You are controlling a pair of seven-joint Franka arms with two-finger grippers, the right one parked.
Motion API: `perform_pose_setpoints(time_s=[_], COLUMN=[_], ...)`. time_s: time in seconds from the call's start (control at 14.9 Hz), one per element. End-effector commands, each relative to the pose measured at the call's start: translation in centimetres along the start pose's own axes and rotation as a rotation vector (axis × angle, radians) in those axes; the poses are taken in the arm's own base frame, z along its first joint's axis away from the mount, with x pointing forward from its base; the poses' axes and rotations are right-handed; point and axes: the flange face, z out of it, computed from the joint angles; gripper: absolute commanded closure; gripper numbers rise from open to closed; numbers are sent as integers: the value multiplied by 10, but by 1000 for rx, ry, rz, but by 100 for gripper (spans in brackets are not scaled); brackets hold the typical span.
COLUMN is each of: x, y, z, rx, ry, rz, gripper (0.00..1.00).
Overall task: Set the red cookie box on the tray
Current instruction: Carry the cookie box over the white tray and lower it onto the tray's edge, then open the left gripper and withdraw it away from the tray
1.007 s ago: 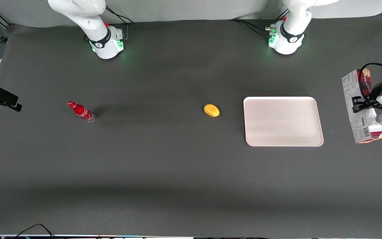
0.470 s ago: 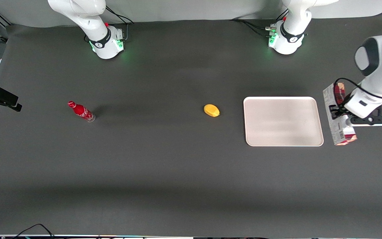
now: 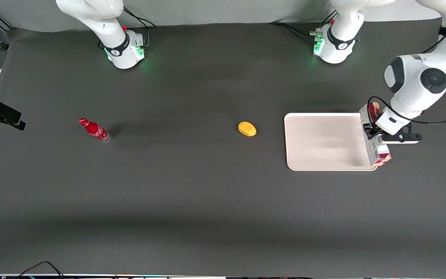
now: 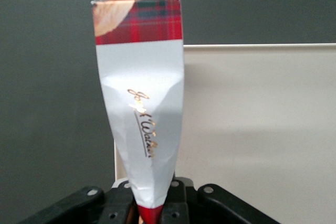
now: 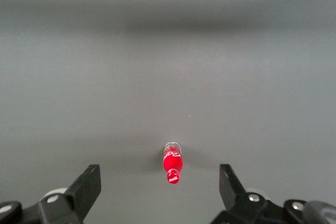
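Note:
My gripper point(image 3: 374, 133) is shut on the red cookie box point(image 3: 373, 149), holding it in the air over the tray's point(image 3: 323, 141) edge at the working arm's end. The box is a long carton with white-grey printed sides and a red end. In the left wrist view the red cookie box point(image 4: 143, 103) shows its white face with gold script and a red plaid end, pinched at the lower end between the jaws of my gripper point(image 4: 152, 203). The pale pinkish tray point(image 4: 262, 124) lies below and beside it.
A yellow lemon-like object point(image 3: 247, 128) lies on the dark table beside the tray, toward the parked arm. A small red soda bottle point(image 3: 94, 130) lies farther toward the parked arm's end, also seen as the bottle point(image 5: 172, 164) in the right wrist view.
My gripper has carried the red cookie box sideways from the table's working-arm end to the tray's edge, and the box now hangs lower and appears smaller.

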Motion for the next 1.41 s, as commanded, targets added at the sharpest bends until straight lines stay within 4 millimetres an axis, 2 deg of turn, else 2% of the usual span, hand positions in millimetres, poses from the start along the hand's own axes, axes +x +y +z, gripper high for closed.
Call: perform_pose_setpoints(time_s=[0.0, 0.2, 0.47, 0.54, 0.6, 0.67, 0.81, 0.94, 1.01, 1.21, 1.34], x=[-8, -13, -14, -13, -12, -12, -10, -1, 8, 55, 78], y=[-3, -3, -6, -6, -6, -6, -6, -10, -10, -15, -19], z=[28, 46, 55, 55, 56, 56, 50, 34, 19, -45, -84], rx=[-7, -8, -9, -9, -9, -9, -9, -6, -6, -11, -58], ry=[47, 55, 54, 54, 54, 55, 60, 72, 53, -43, -46], rz=[-3, -4, -12, -12, -12, -13, -22, -35, -32, -36, -81], gripper=[100, 100, 100, 83, 34, 0, 0, 0, 0, 0, 0])
